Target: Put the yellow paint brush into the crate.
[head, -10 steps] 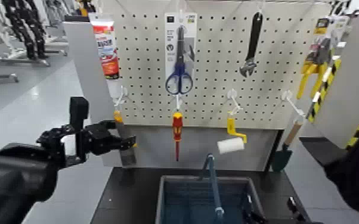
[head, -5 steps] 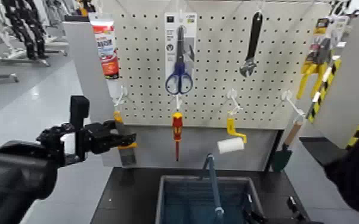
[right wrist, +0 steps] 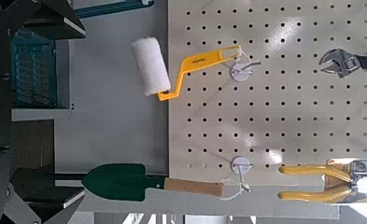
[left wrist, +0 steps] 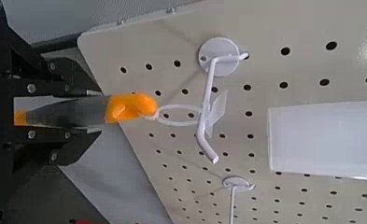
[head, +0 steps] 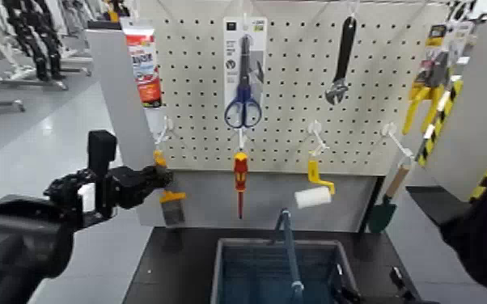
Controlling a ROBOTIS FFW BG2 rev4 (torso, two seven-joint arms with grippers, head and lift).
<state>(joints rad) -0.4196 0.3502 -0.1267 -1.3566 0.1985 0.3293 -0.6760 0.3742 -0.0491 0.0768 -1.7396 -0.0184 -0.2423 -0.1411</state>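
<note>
Currently the left gripper pinches the yellow paint brush by its handle beside the pegboard hook, bristles hanging down; the crate sits below; right gripper open and empty.

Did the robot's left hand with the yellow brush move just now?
Yes. The left gripper, shut on the yellow paint brush, has pulled back slightly to the robot's left, away from the red-and-yellow screwdriver hanging on the pegboard.

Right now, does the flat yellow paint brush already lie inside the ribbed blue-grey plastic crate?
No, the left gripper holds the yellow paint brush by the pegboard; the crate sits below.
</note>
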